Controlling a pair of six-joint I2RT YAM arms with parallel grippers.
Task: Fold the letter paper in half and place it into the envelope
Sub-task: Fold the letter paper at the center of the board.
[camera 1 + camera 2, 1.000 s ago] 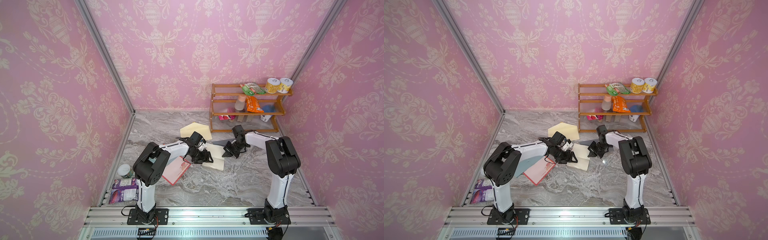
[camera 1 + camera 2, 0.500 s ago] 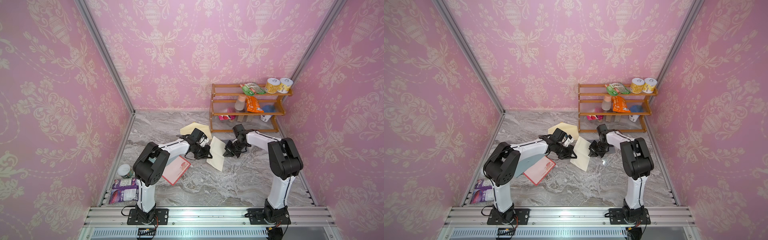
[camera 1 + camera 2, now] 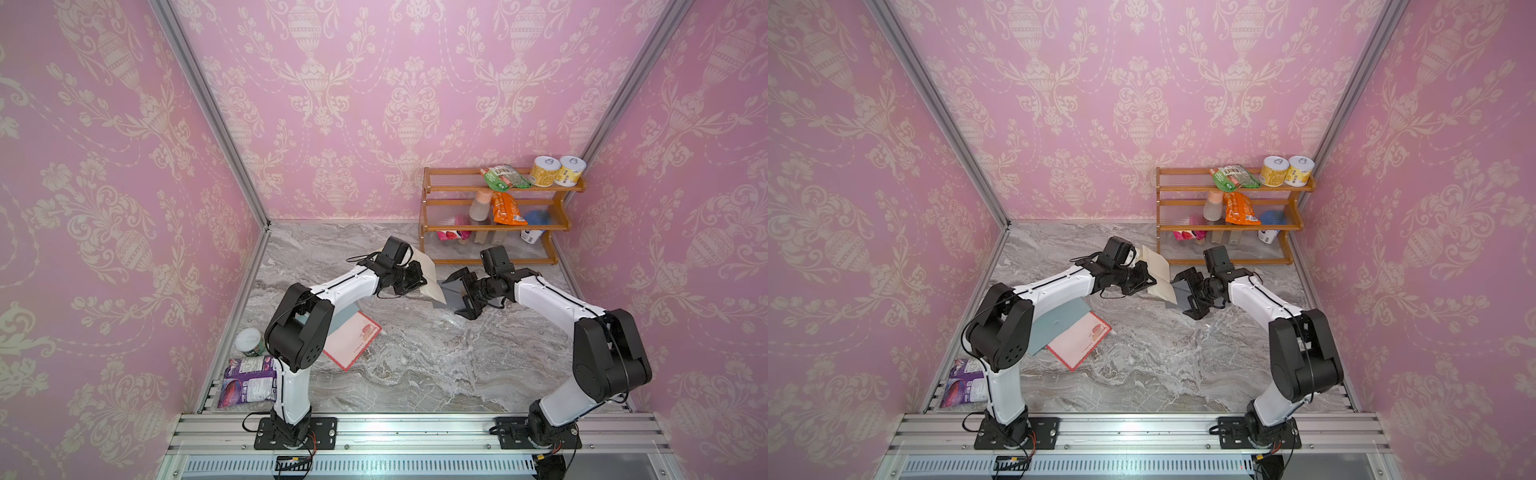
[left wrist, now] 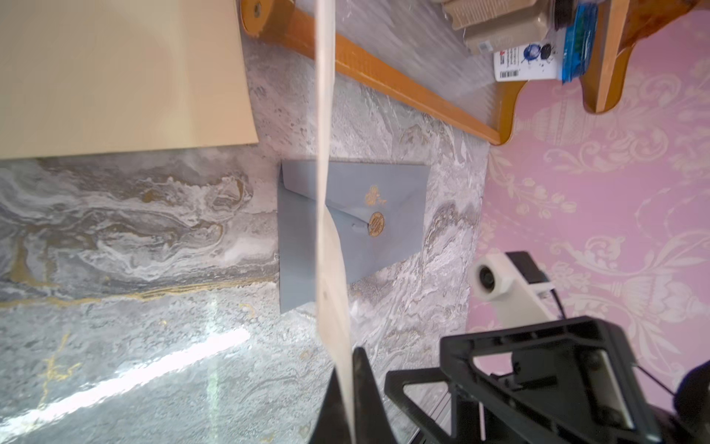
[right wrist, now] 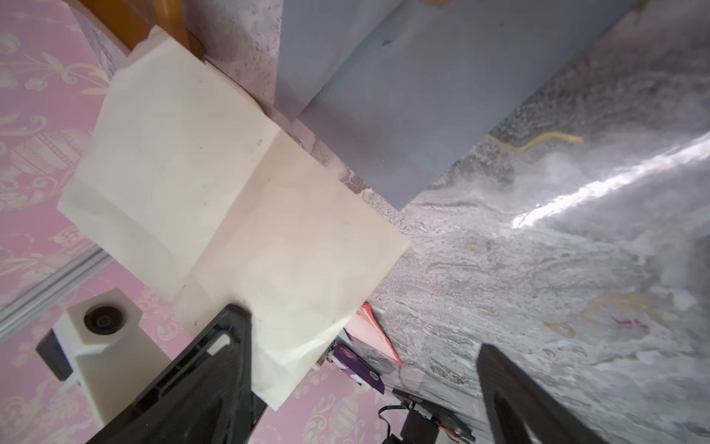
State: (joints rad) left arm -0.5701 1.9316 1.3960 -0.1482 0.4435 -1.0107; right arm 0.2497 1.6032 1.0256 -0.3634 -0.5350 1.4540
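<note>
**Position.** Clock bearings are read in both top views, with 12 at the back wall. The paper [image 3: 434,286] is off the table, standing on edge just past centre toward 12. The left gripper [image 3: 423,284] is at its 9 o'clock and the right gripper [image 3: 463,295] at its 3. The envelope [image 3: 451,297] lies flat on the table below the right gripper, at about 4 o'clock from the paper.

**Tools.** The left gripper [image 4: 347,392] is clenched on the paper's lower edge. The right gripper [image 5: 361,346] is released and holds nothing, its jaws spread wide. One finger crosses the paper's edge in the right wrist view, and contact there cannot be confirmed.

**Handling, by judgement.** The paper [image 5: 230,200] is light, thin and limp. It is held at one edge only, so it will sag and swing. Its surface is smooth enough to slip from a weak pinch, and a hard one will mark it. The best hold is on the free edge opposite the left gripper, close to the crease.

**Appearance.** The paper [image 4: 326,115] is cream and unprinted, with a sharp crease across the middle and its two panels splayed at a shallow angle. A few small dents show near the clamped corner. The envelope [image 4: 369,230] is grey-blue, with a gold seal at the flap tip. The flap looks down over the pocket.
</note>
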